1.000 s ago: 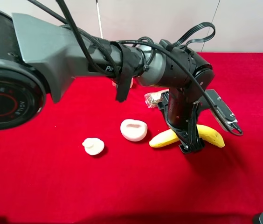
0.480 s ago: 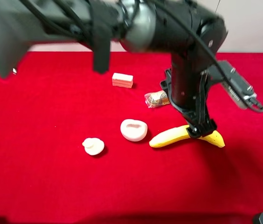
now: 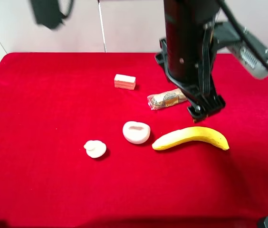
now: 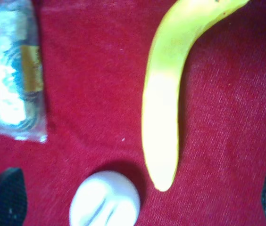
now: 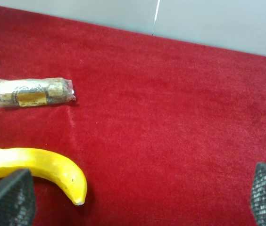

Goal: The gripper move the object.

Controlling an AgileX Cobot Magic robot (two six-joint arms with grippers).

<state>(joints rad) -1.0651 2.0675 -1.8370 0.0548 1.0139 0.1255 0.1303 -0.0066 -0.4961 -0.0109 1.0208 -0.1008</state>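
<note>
The yellow banana (image 3: 191, 137) lies flat on the red cloth, right of centre. It also shows in the left wrist view (image 4: 163, 108) and in the right wrist view (image 5: 34, 165). My left gripper (image 3: 205, 107) hangs just above and behind the banana, apart from it. In the left wrist view this gripper (image 4: 137, 200) is open and empty, with only its black fingertips (image 4: 3, 195) showing at the frame's corners. My right gripper (image 5: 137, 197) is open and empty, low over the cloth beside the banana's end. It does not show in the exterior view.
A white heart-shaped dish (image 3: 136, 132) sits just left of the banana. A clear-wrapped snack packet (image 3: 166, 99) lies behind the banana, beside the gripper. A small white round piece (image 3: 95, 148) and a pink-white block (image 3: 125, 81) lie further left on the red cloth (image 3: 39, 180).
My left gripper was down around the banana's middle. It has let go and risen up and back. The banana stays lying in the same place.
</note>
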